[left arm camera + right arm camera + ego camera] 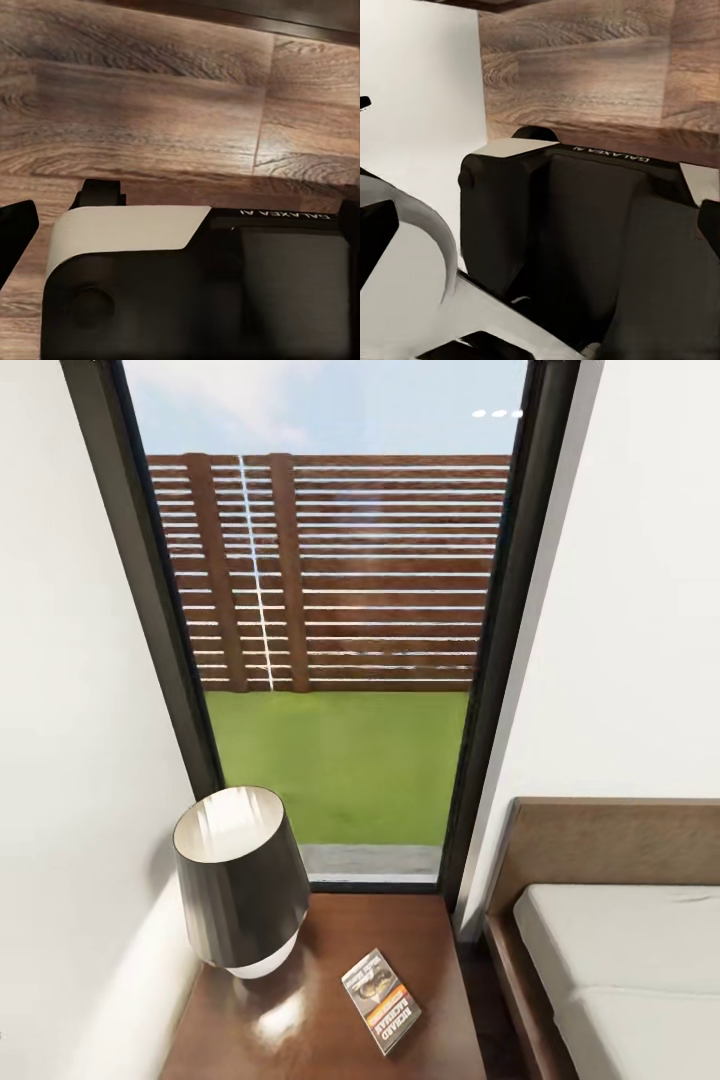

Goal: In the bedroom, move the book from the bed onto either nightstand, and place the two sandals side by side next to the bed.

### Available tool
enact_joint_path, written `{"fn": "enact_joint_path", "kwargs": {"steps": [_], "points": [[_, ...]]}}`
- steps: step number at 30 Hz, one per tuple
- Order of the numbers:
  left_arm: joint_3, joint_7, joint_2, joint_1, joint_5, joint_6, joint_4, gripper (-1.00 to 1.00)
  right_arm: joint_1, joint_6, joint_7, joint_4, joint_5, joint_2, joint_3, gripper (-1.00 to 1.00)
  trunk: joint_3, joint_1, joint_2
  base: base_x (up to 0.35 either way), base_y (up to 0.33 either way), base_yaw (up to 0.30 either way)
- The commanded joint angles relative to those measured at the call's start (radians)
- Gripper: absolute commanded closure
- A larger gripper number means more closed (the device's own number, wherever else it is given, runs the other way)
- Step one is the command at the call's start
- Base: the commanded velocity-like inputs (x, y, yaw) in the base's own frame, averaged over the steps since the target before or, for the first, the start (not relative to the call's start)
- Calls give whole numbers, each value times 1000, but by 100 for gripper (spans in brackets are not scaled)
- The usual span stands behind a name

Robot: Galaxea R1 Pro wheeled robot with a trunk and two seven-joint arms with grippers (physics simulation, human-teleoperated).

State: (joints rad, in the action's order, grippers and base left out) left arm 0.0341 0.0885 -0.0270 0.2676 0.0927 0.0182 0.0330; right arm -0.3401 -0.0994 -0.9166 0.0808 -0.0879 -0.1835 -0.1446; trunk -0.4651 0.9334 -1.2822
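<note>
In the head view, a dark-shaded table lamp (240, 880) stands at the left of the glossy nightstand (300, 1030). Just right of it the book (381, 1001) lies flat on the same top, apart from the lamp. Behind, a tall window (330, 640) shows grass and a slatted fence. At the right is the bed (620, 980). Both wrist views show robot body over wood-plank floor (150, 97); I cannot tell whether either claw is wide or narrow.
</note>
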Motion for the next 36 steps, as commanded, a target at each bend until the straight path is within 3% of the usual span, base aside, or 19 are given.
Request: {"fn": "enact_joint_path", "kwargs": {"steps": [1, 8, 27, 36], "points": [[3, 5, 0, 0, 10, 4, -6, -100, 13, -5, -2, 1, -8, -1, -12, -100, -1, 0, -1, 0, 0, 0], [7, 4, 2, -1, 13, 8, -11, -100, 38, -5, -2, -1, -6, 4, -12, -100, -1, 0, -1, 0, 0, 0], [6, 4, 5, -1, 9, 11, -12, -100, 39, -5, -2, -1, -9, 9, -12, -100, -1, 0, -1, 0, 0, 0], [6, 4, 5, -1, 9, 11, -12, -100, 39, -4, -2, -1, -7, 43, -11, -100, -1, 0, -1, 0, 0, 0]]}}
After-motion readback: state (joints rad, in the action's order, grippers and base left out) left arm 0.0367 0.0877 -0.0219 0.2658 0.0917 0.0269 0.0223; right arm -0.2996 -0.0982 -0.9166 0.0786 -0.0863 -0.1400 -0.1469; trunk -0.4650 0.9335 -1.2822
